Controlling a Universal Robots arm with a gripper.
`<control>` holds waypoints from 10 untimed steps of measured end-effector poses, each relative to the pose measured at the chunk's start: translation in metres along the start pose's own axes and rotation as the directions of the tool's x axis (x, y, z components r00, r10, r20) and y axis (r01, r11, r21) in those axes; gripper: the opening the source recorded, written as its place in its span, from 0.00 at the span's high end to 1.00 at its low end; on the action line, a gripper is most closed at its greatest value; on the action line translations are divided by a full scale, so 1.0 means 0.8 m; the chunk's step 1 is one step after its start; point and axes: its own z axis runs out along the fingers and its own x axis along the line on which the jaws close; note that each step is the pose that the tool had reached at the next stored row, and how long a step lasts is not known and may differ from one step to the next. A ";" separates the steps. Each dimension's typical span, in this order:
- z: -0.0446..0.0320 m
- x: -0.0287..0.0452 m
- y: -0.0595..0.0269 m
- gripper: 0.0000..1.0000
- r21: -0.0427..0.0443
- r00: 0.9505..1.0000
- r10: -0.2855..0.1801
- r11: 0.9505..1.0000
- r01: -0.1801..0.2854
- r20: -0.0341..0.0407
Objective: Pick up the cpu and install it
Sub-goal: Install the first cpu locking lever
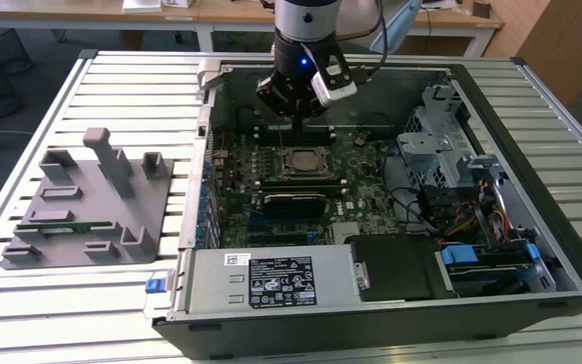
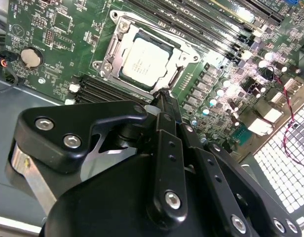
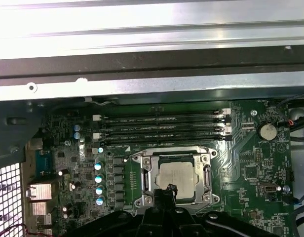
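– cpu (image 3: 176,177) first: where does it sit?

– Let me work down to it. The slatted table (image 1: 69,303) carries an open computer case (image 1: 564,227). The motherboard (image 1: 362,182) lies flat inside, and the socket (image 3: 142,170) is near its middle. Outside the case, well apart from the socket, is a grey fixture (image 1: 89,205) with a green memory stick (image 1: 64,226) lying in it.

– And the arm?

– The gripper (image 1: 289,121) hangs inside the case, above the socket. In both wrist views its tip (image 2: 163,96) (image 3: 168,190) is over the edge of the socket. The jaws are together, with nothing seen between them. The tip does not touch the socket.

– And the chip itself?

– It lies flat in the socket, silvery top up, with the socket's metal frame around it; the gripper is not holding it. Four memory slots (image 3: 162,126) run just beside the socket, and a coin cell (image 3: 266,131) sits near it.
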 end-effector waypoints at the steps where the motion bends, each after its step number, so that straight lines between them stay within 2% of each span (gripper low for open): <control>1: 0.0000 0.0003 0.000 0.89 0.000 1.000 0.000 1.000 0.000 0.000; 10: 0.0001 0.0145 -0.001 0.89 0.000 1.000 -0.002 1.000 0.002 0.000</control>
